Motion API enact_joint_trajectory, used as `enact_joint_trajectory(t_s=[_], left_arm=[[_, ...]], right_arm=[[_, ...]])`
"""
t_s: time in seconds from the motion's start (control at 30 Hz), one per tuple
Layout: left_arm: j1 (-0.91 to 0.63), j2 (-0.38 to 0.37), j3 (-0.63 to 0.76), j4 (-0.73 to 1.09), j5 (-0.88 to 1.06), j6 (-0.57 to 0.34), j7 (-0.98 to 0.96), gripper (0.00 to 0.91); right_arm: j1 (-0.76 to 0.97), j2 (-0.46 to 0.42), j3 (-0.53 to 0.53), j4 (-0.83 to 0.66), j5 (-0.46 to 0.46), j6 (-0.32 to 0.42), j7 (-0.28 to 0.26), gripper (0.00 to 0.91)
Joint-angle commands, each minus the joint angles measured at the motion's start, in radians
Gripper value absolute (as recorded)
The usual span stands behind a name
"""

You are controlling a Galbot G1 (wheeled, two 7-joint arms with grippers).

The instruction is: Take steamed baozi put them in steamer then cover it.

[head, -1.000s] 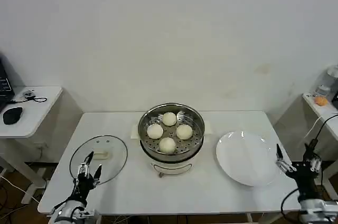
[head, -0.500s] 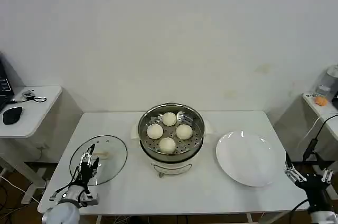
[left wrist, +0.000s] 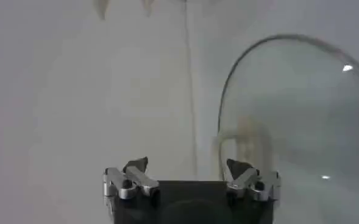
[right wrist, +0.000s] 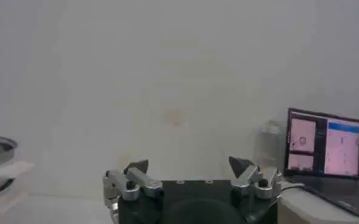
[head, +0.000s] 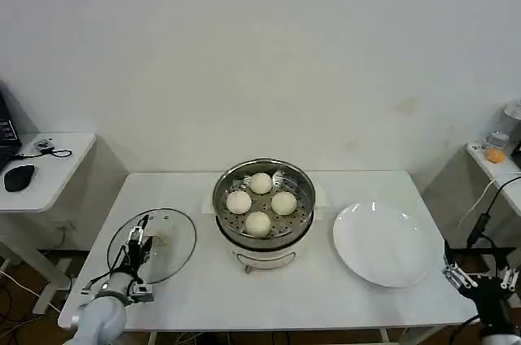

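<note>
The steamer [head: 264,227] stands at the middle of the white table with several cream-white baozi [head: 259,223] on its perforated tray. The cover [head: 175,251], a clear glass lid, lies flat on the table to its left, its cream handle [head: 158,239] facing up. My left gripper [head: 138,239] hovers open over the lid's near-left part, just short of the handle. In the left wrist view the lid [left wrist: 301,115] and its handle [left wrist: 252,135] lie ahead of the open left gripper [left wrist: 187,165]. My right gripper [head: 480,277] hangs open off the table's front right corner, empty [right wrist: 188,164].
An empty white plate [head: 383,243] sits right of the steamer. A side table [head: 57,158] with a black mouse [head: 18,176] stands at the far left. Another small table with an orange object [head: 494,155] is at the far right. A laptop [right wrist: 322,149] shows in the right wrist view.
My left gripper has come down and moved forward over the lid towards its handle. My right gripper has drawn back, away from the plate.
</note>
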Motion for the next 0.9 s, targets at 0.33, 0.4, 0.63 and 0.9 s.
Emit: enact_joint_trajectory(t_s=[0.33, 0.4, 0.63, 0.9], left_arm=[[-0.086, -0.01, 0.025, 0.097, 0.013, -0.005, -0.01, 0.0], [-0.084, -0.011, 0.022, 0.096, 0.011, -0.007, -0.013, 0.0], [-0.064, -0.01, 0.01, 0.065, -0.009, -0.005, -0.026, 0.0], [0.004, -0.011, -0.051, -0.087, 0.02, 0.031, -0.079, 0.0]], right_arm=[[-0.012, 0.01, 0.002, 0.012, -0.004, -0.002, 0.002, 0.907], [-0.012, 0.01, 0.004, 0.016, -0.002, -0.003, 0.003, 0.907], [-0.018, 0.011, 0.004, 0.016, -0.005, 0.005, 0.001, 0.907], [-0.014, 0.012, -0.016, 0.026, -0.016, 0.002, 0.002, 0.907]])
